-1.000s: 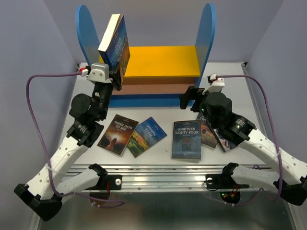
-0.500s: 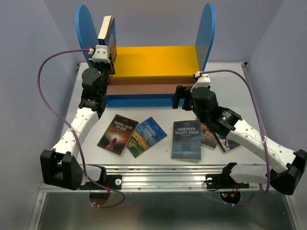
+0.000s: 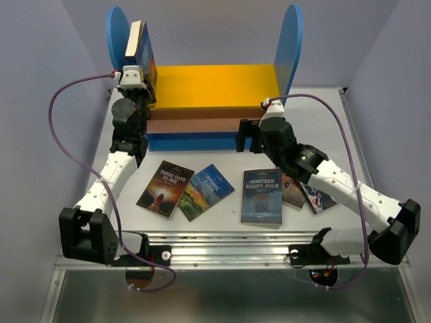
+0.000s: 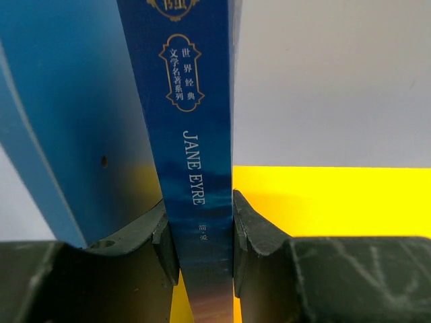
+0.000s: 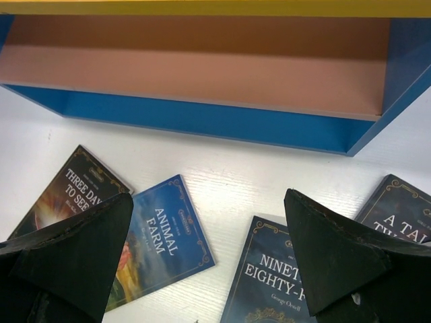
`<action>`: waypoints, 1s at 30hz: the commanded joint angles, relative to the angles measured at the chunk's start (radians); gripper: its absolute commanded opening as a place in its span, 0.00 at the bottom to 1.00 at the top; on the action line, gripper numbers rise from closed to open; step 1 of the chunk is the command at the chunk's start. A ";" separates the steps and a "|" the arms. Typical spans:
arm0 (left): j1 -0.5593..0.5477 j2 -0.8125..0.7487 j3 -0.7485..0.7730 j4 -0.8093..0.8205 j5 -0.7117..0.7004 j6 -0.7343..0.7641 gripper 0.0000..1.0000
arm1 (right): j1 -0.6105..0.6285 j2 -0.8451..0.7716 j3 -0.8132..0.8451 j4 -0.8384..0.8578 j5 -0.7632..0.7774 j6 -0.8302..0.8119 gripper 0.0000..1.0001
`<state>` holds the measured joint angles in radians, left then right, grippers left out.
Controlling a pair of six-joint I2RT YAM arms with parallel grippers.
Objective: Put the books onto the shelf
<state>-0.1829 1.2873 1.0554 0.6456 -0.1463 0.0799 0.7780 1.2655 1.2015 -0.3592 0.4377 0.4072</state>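
Blue, round-topped and tall, the shelf's left side panel (image 3: 116, 27) stood at the far left of the table (image 3: 222, 161), and just beside its inner face the Jane Eyre book (image 4: 199, 134) was held upright, spine toward the left wrist camera. The left gripper (image 4: 199, 232) pinched that book low on its spine, one dark finger pressed against each cover, at the left end of the yellow upper board (image 3: 215, 84); whether the book's bottom edge touched the board could not be told. Below the yellow board ran the brown lower board (image 3: 195, 125) and the blue base (image 3: 188, 141), with the right side panel (image 3: 291, 40) closing the shelf. On the white tabletop in front lay Three Days to See (image 3: 165, 188), face up and tilted, with Animal Farm (image 3: 205, 192) just beside it. The right gripper (image 5: 209, 198) hung above the table near the front of the base, its fingers spread wide around nothing. Nineteen Eighty-Four (image 3: 262, 195) lay face up to the right, then the A Tale paperback (image 3: 293, 190), touching or overlapping it, and one more book (image 3: 322, 200) partly hidden under the right arm.
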 commanded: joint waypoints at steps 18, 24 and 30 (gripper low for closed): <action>0.011 -0.098 0.009 0.126 -0.088 0.008 0.43 | -0.017 -0.037 0.009 0.022 -0.022 -0.004 1.00; 0.011 -0.100 0.040 0.036 -0.104 -0.002 0.59 | -0.017 -0.040 -0.005 0.023 -0.028 -0.010 1.00; 0.013 -0.124 0.045 -0.003 -0.101 -0.029 0.63 | -0.017 -0.041 -0.010 0.022 -0.054 -0.002 1.00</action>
<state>-0.1745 1.2079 1.0603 0.6315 -0.2340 0.0685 0.7662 1.2507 1.1950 -0.3595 0.4030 0.4072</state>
